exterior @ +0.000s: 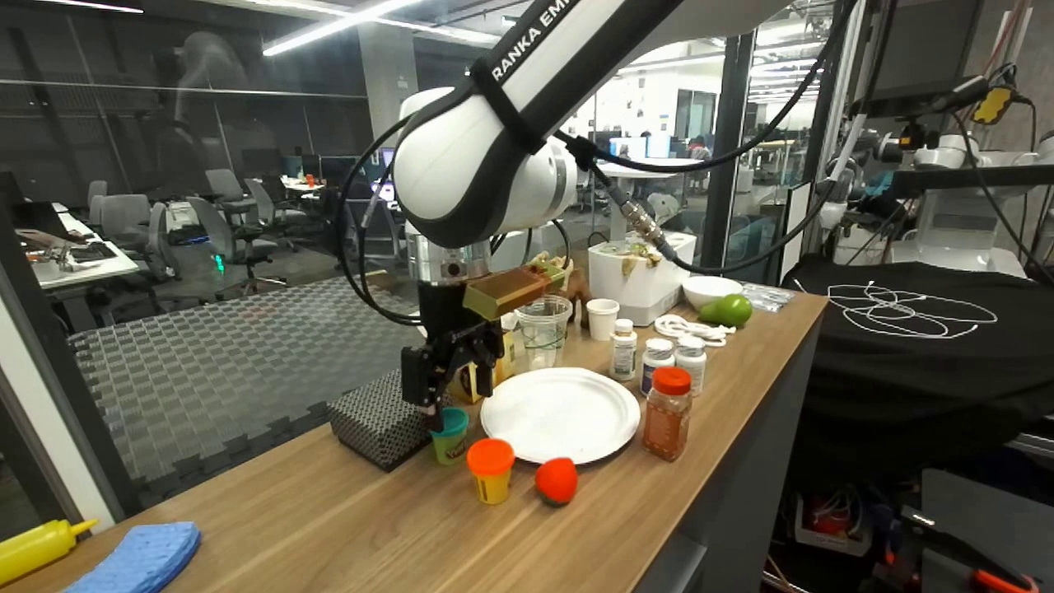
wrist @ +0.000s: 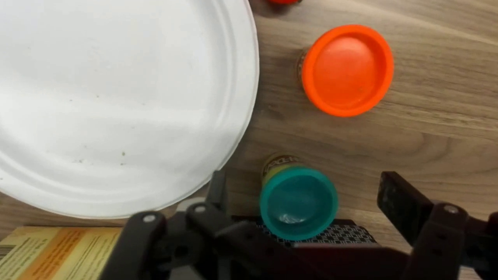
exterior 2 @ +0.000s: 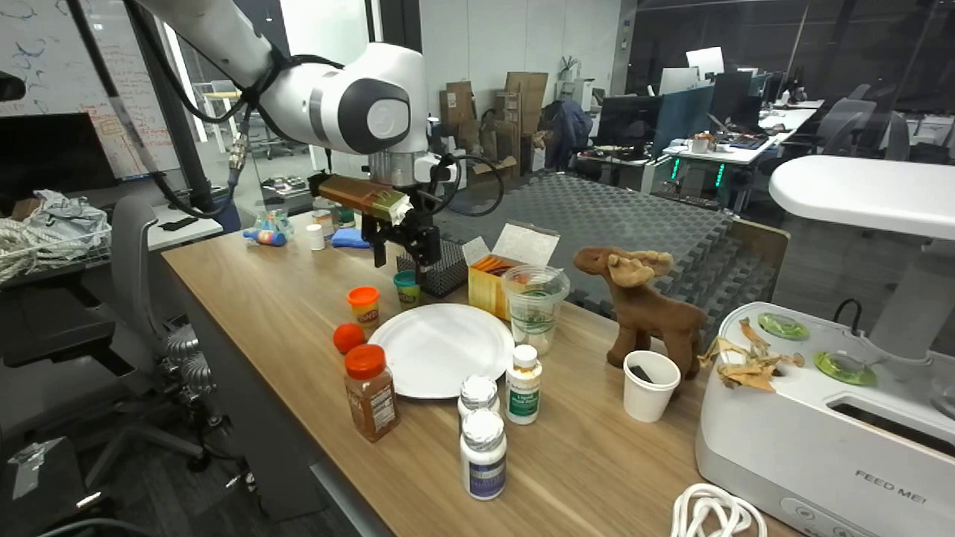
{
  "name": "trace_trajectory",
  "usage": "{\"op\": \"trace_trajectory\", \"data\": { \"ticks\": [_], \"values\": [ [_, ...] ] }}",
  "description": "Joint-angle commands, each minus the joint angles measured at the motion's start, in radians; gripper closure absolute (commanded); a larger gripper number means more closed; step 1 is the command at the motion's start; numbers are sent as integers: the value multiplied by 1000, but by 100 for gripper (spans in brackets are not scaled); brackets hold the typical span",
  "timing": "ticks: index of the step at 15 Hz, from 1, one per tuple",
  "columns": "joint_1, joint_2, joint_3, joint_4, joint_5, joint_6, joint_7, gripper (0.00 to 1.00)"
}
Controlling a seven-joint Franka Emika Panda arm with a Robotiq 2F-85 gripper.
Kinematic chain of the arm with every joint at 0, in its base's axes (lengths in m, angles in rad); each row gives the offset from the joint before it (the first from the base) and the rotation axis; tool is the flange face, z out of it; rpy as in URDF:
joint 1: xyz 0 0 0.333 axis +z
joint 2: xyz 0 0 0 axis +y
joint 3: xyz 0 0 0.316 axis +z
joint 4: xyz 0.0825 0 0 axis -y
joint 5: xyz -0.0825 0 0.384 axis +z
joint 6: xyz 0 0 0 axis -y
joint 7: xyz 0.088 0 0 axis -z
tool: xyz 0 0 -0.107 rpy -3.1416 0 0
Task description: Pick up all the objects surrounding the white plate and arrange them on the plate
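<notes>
Your gripper (wrist: 303, 186) is hanging above the wooden table (exterior 2: 298, 298), and its jaws are standing released and wide apart. In the wrist view, the teal-lidded tub (wrist: 298, 204) is showing between these jaws, with a gap on both sides. Just beside this tub, the white plate (exterior: 560, 416) is lying flat. In both exterior views, the orange-lidded tub (exterior: 492, 471), the red ball (exterior: 557, 480), the red-capped jar (exterior 2: 371, 395) and three white bottles (exterior 2: 523, 391) are resting around the plate.
</notes>
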Motion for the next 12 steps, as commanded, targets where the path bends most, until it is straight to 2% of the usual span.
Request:
{"op": "trace_trajectory", "data": {
  "ticks": [1, 9, 10, 12],
  "values": [
    [-10, 47, 10, 85, 36, -58, -39, 0],
    [3, 92, 5, 115, 36, -33, -9, 2],
    [6, 97, 1, 116, 33, -21, 2, 26],
    [8, 99, -1, 117, 33, -3, 14, 30]
  ]
}}
